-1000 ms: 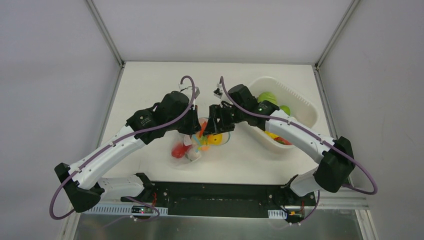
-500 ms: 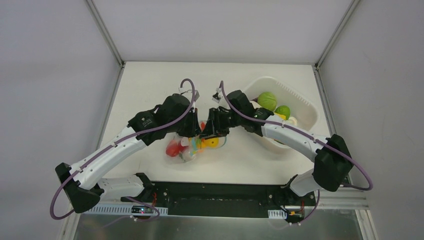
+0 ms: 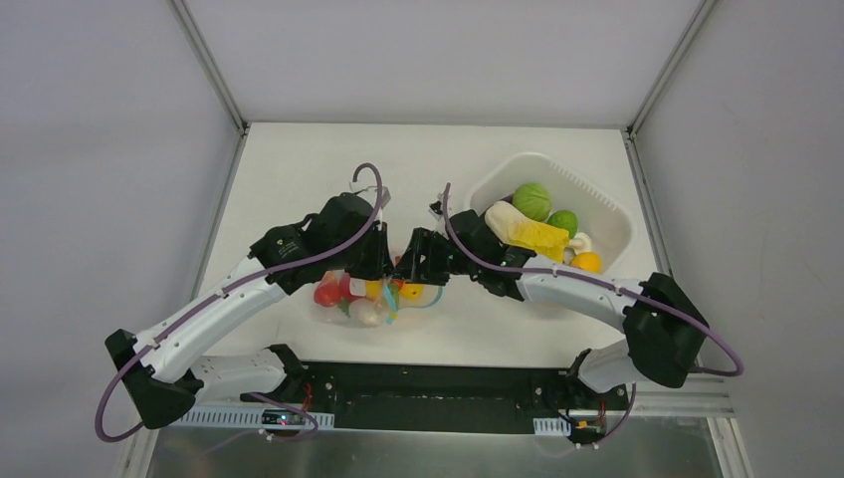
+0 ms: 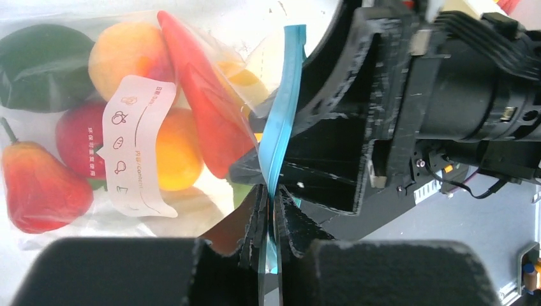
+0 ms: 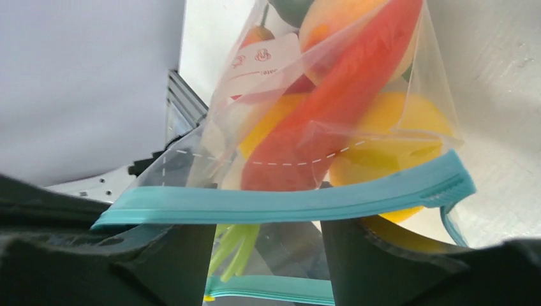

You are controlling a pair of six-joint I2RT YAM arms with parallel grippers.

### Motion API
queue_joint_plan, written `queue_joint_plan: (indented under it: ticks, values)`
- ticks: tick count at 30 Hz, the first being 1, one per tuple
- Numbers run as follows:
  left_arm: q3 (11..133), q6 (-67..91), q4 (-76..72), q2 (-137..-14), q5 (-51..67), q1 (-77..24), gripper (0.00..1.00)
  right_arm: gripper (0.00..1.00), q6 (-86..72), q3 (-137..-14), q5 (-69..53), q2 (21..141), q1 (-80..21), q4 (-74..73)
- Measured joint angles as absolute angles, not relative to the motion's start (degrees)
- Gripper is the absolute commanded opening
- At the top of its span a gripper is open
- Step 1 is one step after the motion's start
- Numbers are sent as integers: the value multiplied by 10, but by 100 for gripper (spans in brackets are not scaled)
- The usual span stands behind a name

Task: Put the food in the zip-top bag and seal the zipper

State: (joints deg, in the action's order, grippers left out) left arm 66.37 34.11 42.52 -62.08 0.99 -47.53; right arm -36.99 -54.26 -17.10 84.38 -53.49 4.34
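While both arms lean in over the table (image 3: 299, 179), the top view shows the left arm (image 3: 239, 294) rising from its base and reaching across to the zip-top bag (image 3: 363, 307), wrist bent down at the bag's far edge. The right arm (image 3: 577, 289) folds back at its elbow and runs low to the same edge, so the left gripper (image 3: 385, 264) and right gripper (image 3: 410, 267) nearly meet nose to nose. Food (image 3: 326, 294) lies inside the bag. A white tub (image 3: 595, 196) stands well to the right of the bag and farther back, holding a green round piece (image 3: 530, 200).

From the left wrist, the left gripper (image 4: 271, 201) is pinched tight on the teal zipper (image 4: 282, 121), which runs straight up between its fingers. To the left of that strip the bag holds a red chilli (image 4: 204, 115), an orange (image 4: 173, 156) and a red pear-shaped piece (image 4: 38, 188) behind a white label (image 4: 137, 146). The right gripper's black body (image 4: 395, 108) sits just beside the zipper on its other side.

From the right wrist, the right gripper (image 5: 261, 233) has its fingers (image 5: 182, 255) spread apart, gripping nothing. One zipper (image 5: 287, 201) lip crosses the gap above them and the other lies lower between them, with the bag (image 5: 395, 108) tilted beyond.
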Motion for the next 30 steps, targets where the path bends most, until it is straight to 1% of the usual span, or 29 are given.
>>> queue_joint_plan:
  ticks: [2,6,8,9,11,12,13,18,22,25,30]
  values:
    - [664,341,432,-620,3,-475,8,58,-394,-512,-159,829,-538,85]
    - [661,341,435,-609,-23,-475,5,58,-451,-468,-123,824,-563,185]
    - [654,341,436,-602,-33,-476,0,56,-469,-457,-111,826,-588,210]
    - [651,340,435,-600,-37,-477,0,54,-474,-457,-109,830,-598,218]
    - [643,339,435,-599,-50,-479,0,41,-481,-460,-109,842,-612,226]
    - [637,339,435,-598,-57,-483,0,37,-486,-460,-109,850,-615,230]
    - [631,340,434,-597,-64,-487,0,37,-490,-460,-109,856,-616,236]
    - [608,350,427,-584,-96,-512,0,54,-495,-436,-85,848,-616,253]
    - [606,357,417,-559,-121,-514,0,65,-463,-424,-61,780,-616,216]
    - [606,363,406,-547,-139,-514,0,69,-429,-435,-54,717,-615,169]
    - [606,368,395,-539,-158,-514,0,67,-408,-451,-24,633,-615,93]
